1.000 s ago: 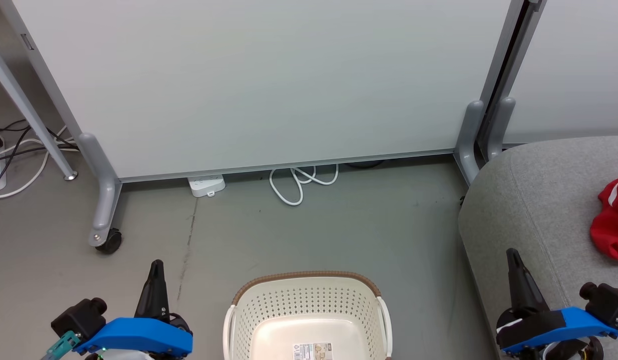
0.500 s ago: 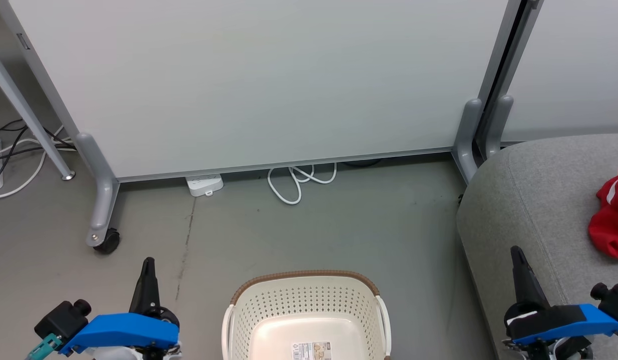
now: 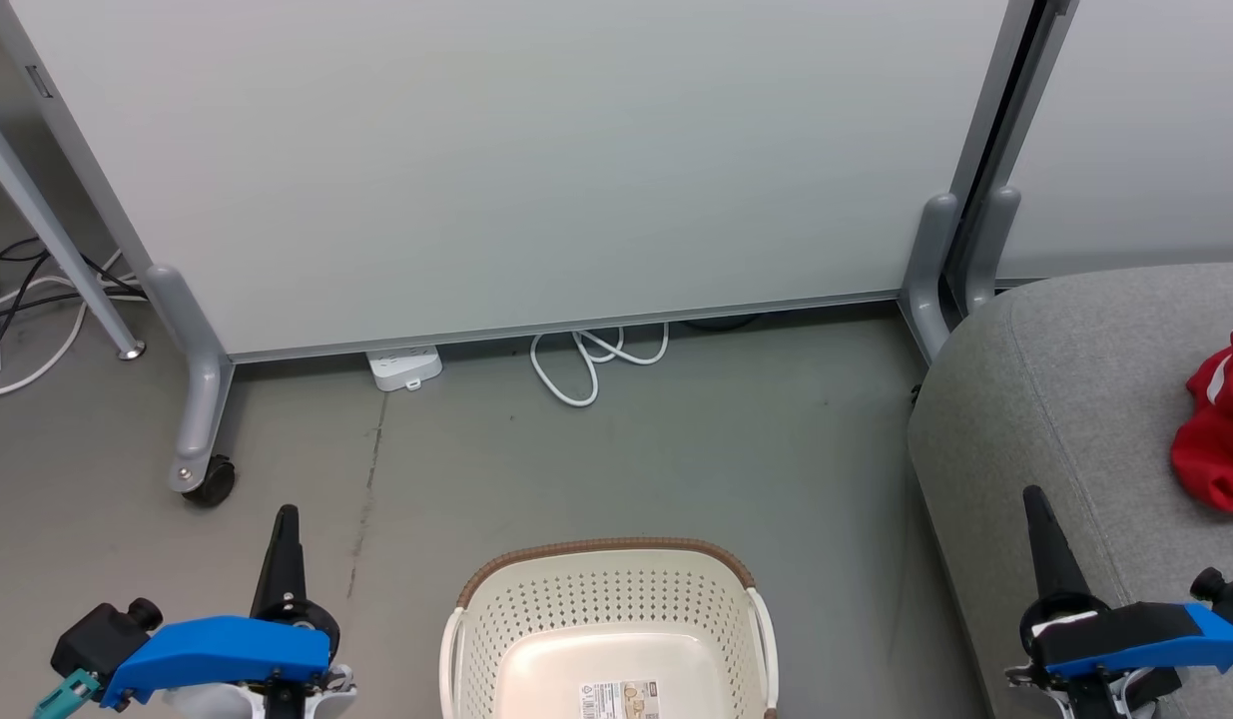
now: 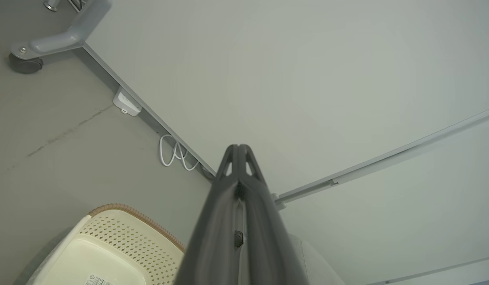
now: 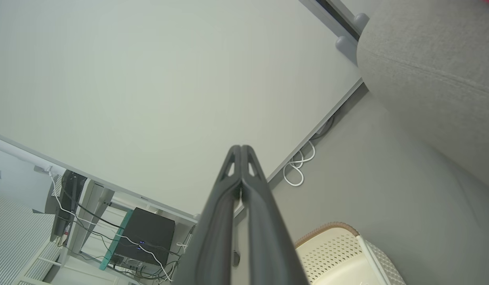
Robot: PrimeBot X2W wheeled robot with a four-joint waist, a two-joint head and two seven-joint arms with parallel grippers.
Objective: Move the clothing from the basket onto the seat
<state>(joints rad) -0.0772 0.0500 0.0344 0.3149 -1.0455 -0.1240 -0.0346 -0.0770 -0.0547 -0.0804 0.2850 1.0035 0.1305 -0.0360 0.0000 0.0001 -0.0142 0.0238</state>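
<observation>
The basket (image 3: 606,547) is seen on the floor (image 3: 676,469) with its pale bottom laid bare down to the paper label (image 3: 624,697). The clothing (image 3: 1215,439), a red heap with white trim, is found on the seat (image 3: 1055,399), to the right of the basket and well apart from it, partly cut by the picture's edge.

The left tool (image 3: 285,519) is held to the left of the basket with its fingers pressed together and nothing pinched. The right tool (image 3: 1031,496) is held to the right of the basket, over the seat's near edge, likewise pressed together and empty.

Over the last second little is altered. The whole head view is shifted slightly, which is put down to the camera. Beyond that, each tool is drawn a little further outward from the basket. The clothing is left where it was, and both tools are kept closed throughout.

From this, the transfer is judged finished or all but finished, with the arms being drawn back. The basket's near end is cut off by the frame, so it cannot be told whether anything is left there.
</observation>
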